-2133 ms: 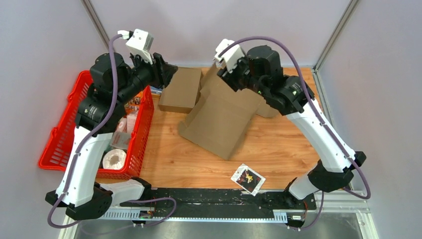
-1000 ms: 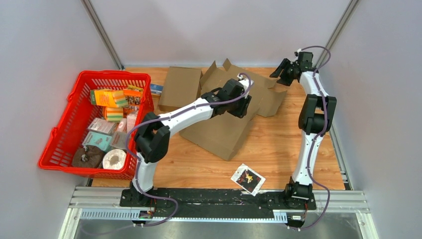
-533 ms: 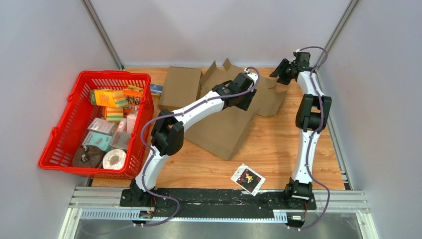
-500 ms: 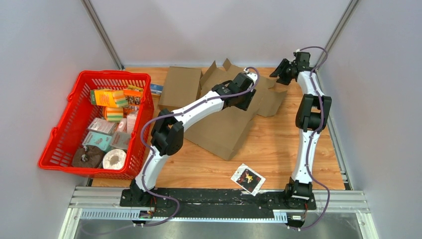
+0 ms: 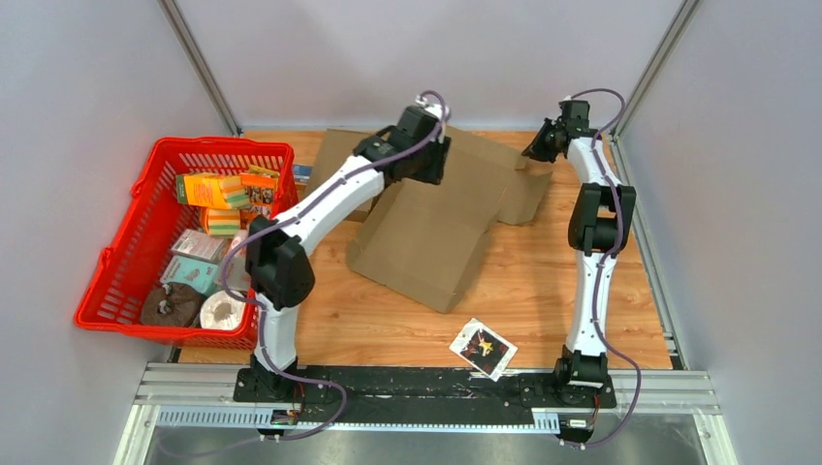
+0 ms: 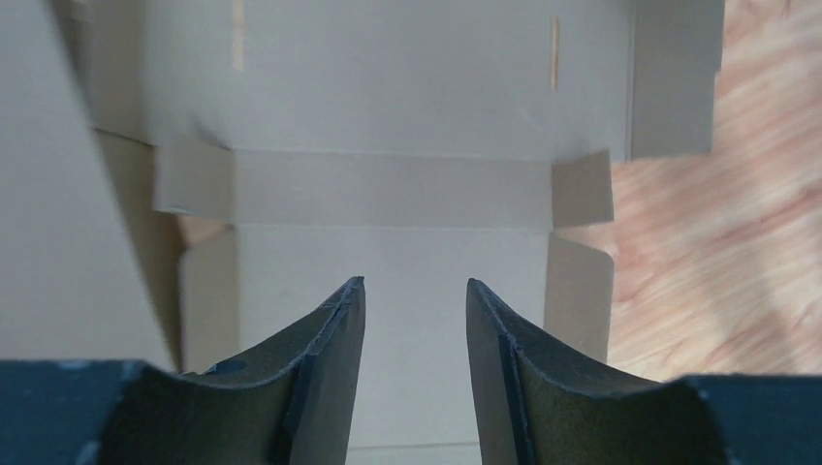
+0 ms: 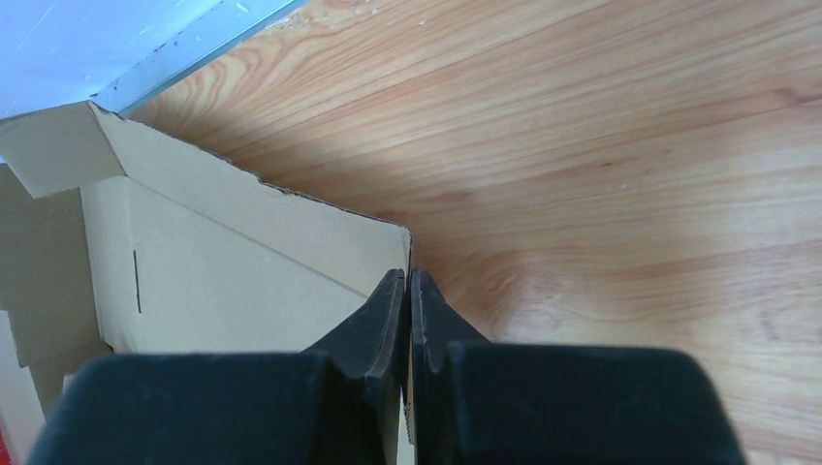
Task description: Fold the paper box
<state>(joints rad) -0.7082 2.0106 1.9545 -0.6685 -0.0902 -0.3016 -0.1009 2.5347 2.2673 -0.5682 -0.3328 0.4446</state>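
The paper box (image 5: 426, 242) is brown cardboard, lying mostly unfolded across the middle of the table with a flap reaching to the back right. My right gripper (image 5: 536, 147) is at that back right flap. In the right wrist view it (image 7: 408, 274) is shut on the flap's thin corner edge (image 7: 291, 218). My left gripper (image 5: 431, 165) hovers over the box's back panel. In the left wrist view it (image 6: 412, 283) is open, with pale cardboard panels and small tabs (image 6: 388, 107) below and nothing between the fingers.
A red basket (image 5: 116, 281) full of packaged goods stands at the left. Another brown cardboard piece (image 5: 334, 160) lies at the back left, partly behind my left arm. A small printed packet (image 5: 483, 347) lies near the front edge. Walls close in behind and on both sides.
My right gripper has closed on the flap's corner. My left arm has swung from the box's right middle to its back, and the back panel now stands differently.
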